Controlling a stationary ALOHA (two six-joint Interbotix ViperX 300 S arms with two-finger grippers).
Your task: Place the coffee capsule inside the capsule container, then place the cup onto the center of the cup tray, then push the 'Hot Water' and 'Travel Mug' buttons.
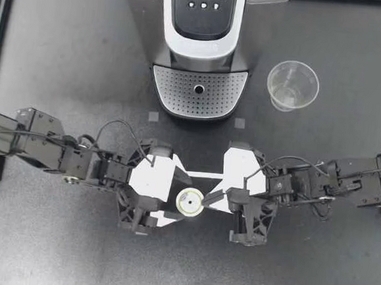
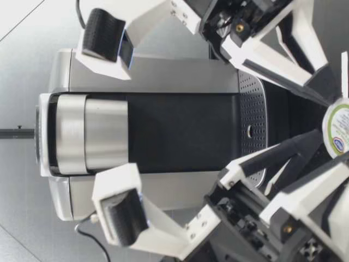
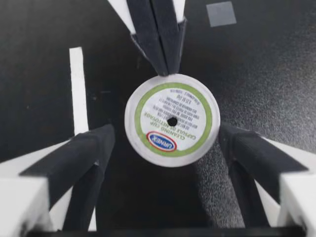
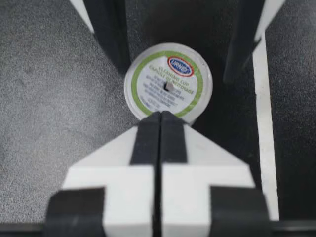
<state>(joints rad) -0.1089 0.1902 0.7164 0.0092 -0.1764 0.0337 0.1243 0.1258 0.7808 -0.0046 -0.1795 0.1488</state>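
Lid upward, the coffee capsule (image 1: 190,202) was seen standing on the table (image 1: 65,53) before the coffee machine (image 1: 201,51), its axis vertical. Its white lid was ringed green and pierced at the centre. The left gripper (image 1: 181,198) was spread around it, seemingly untouching; the right gripper (image 1: 209,198) was pressed together, with its tips at the rim.

The coffee machine (image 1: 203,25) shows glossy black plastic, silvery brushed metal and a perforated metallic cup tray (image 1: 197,93). Beside it stands a clear, smooth plastic cup (image 1: 292,85). In front of it is a capsule (image 1: 190,202) with a matt printed lid, on the dark, matt, grainy tabletop (image 1: 65,60).
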